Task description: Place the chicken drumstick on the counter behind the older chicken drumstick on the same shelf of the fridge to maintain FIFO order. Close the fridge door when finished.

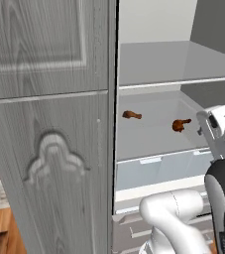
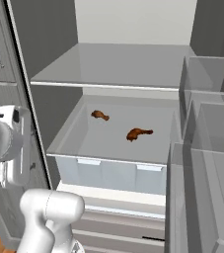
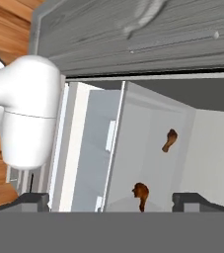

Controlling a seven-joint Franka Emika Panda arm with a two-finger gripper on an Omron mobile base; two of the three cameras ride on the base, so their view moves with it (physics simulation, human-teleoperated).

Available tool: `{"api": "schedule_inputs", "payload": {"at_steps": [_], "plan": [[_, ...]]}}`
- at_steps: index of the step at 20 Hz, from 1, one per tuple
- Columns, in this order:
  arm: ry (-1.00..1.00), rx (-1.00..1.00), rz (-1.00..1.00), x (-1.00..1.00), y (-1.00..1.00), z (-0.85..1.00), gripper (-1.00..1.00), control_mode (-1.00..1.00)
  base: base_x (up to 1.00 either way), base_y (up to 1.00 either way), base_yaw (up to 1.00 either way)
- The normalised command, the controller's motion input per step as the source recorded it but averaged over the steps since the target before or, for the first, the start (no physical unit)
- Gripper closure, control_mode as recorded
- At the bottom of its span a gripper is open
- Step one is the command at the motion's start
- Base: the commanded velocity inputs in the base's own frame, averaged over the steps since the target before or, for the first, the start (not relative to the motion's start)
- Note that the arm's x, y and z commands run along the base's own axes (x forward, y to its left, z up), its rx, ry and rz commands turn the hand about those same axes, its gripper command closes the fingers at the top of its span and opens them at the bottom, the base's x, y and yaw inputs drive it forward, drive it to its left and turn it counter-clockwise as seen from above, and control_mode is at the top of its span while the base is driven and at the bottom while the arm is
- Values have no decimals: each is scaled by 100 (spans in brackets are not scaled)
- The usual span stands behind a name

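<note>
I see fridge door [image 1: 49, 149] open | two drumsticks well apart on shelf [image 2: 103, 141]: one nearer front, one further back | end effector [image 3: 111, 200] spread wide, holding nothing, facing shelf

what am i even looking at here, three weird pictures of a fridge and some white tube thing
The white tube thing is a robot arm on a driving base, in a computer-rendered kitchen. Two pictures come from cameras on the base, behind the arm to its left and right, looking into an open fridge. The third comes from a camera on the arm's hand, so it looks rolled sideways. The grey panel with the carved arch is part of a cabinet beside the open fridge. On one shelf lie two small roasted chicken drumsticks, apart from each other: one nearer the front, one further back. The two dark tips at the bottom of the hand picture are the pincer, open and holding nothing.
</note>
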Motion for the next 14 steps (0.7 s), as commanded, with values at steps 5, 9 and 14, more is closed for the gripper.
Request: {"api": "schedule_inputs", "payload": {"at_steps": [5, 9, 14], "plan": [[0, -3, 0, 12, 21, -6, -100, -100, 0, 0, 0], [0, -2, 0, -2, 3, -11, -100, -100, 0, 0, 0], [-1, -3, 0, -45, 1, -18, -100, 100, -20, 2, 0]]}}
